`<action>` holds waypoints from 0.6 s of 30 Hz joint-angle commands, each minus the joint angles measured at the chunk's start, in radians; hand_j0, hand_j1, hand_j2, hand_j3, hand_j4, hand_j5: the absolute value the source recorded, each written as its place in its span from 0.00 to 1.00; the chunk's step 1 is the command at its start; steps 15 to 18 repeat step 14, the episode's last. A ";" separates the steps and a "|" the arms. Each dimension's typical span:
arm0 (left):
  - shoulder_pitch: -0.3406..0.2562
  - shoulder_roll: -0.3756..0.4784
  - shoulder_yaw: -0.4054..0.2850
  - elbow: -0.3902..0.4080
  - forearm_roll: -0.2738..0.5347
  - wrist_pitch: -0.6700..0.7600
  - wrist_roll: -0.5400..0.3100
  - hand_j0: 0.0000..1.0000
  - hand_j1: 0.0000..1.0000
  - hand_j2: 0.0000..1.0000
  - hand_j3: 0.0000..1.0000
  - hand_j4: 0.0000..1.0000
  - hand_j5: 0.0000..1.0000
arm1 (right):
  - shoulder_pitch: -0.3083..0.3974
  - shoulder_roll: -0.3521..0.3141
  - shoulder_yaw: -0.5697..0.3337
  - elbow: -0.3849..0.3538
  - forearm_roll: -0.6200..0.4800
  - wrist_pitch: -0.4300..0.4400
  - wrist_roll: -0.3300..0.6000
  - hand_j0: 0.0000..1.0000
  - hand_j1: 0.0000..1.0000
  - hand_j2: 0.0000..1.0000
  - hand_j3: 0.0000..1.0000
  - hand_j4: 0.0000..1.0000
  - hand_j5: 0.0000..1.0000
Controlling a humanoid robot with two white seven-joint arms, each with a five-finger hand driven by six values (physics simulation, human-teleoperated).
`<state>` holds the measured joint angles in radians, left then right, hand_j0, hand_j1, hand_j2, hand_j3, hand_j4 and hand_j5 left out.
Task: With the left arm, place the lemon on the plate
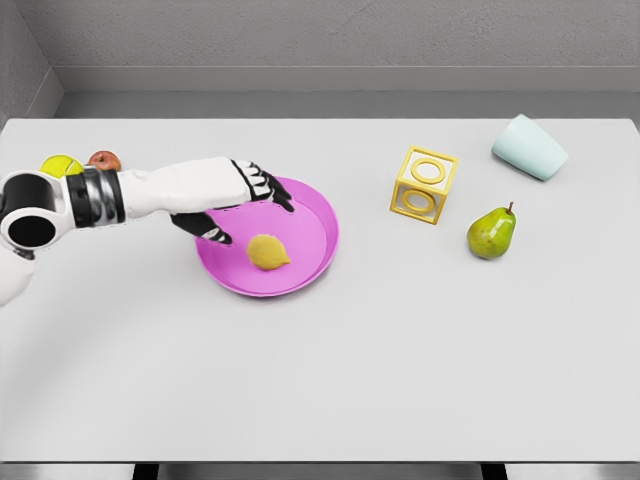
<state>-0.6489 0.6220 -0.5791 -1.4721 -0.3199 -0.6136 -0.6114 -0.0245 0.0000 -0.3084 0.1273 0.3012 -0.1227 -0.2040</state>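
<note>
No words or labels can be read on anything here. The lemon (268, 252) is small, yellow & a bit pointy at one end. It lies on the pink plate (318, 250), just below the fingers (272, 190) of the left hand (232, 198), not touching them. The fingers are spread out & hold nothing; the thumb points down near the plate's left rim. The arm comes in from the left, over the white table (400, 360). Behind the arm, far from the fingertips, peek a yellow-green ball (58, 164) & a small brown thing (104, 158). Off to the right of the fingers: a yellow block w/ ring holes (424, 185), a green pear (491, 233), a pale blue cup on its side (528, 147).
</note>
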 commanded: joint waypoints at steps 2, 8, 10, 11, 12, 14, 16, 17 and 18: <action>0.005 0.074 0.053 0.004 0.021 0.003 0.000 1.00 1.00 1.00 1.00 1.00 1.00 | 0.000 0.000 0.000 0.000 -0.001 0.000 0.000 1.00 1.00 1.00 1.00 1.00 1.00; 0.018 0.171 0.214 0.190 0.108 0.003 0.000 1.00 1.00 1.00 1.00 1.00 1.00 | 0.000 0.000 0.000 0.000 -0.001 0.000 0.000 1.00 1.00 1.00 1.00 1.00 1.00; 0.058 0.202 0.216 0.240 0.145 0.003 0.000 1.00 1.00 1.00 1.00 1.00 1.00 | 0.000 0.000 0.000 0.000 -0.001 0.000 0.000 1.00 1.00 1.00 1.00 1.00 1.00; 0.081 0.202 0.216 0.251 0.185 0.003 0.000 1.00 1.00 1.00 1.00 1.00 1.00 | 0.000 0.000 0.000 0.000 -0.001 0.000 0.000 1.00 1.00 1.00 1.00 1.00 1.00; 0.083 0.200 0.212 0.243 0.186 0.003 0.000 1.00 1.00 1.00 1.00 1.00 1.00 | 0.000 0.000 0.000 0.000 -0.001 0.000 0.000 1.00 1.00 1.00 1.00 1.00 1.00; 0.090 0.199 0.208 0.243 0.185 0.003 0.000 1.00 1.00 1.00 1.00 1.00 1.00 | 0.000 0.000 0.000 0.000 -0.001 0.000 0.000 1.00 1.00 1.00 1.00 1.00 1.00; 0.090 0.199 0.208 0.243 0.185 0.003 0.000 1.00 1.00 1.00 1.00 1.00 1.00 | 0.000 0.000 0.000 0.000 -0.001 0.000 0.000 1.00 1.00 1.00 1.00 1.00 1.00; 0.090 0.199 0.208 0.243 0.185 0.003 0.000 1.00 1.00 1.00 1.00 1.00 1.00 | 0.000 0.000 0.000 0.000 -0.001 0.000 0.000 1.00 1.00 1.00 1.00 1.00 1.00; 0.090 0.199 0.208 0.243 0.185 0.003 0.000 1.00 1.00 1.00 1.00 1.00 1.00 | 0.000 0.000 0.000 0.000 -0.001 0.000 0.000 1.00 1.00 1.00 1.00 1.00 1.00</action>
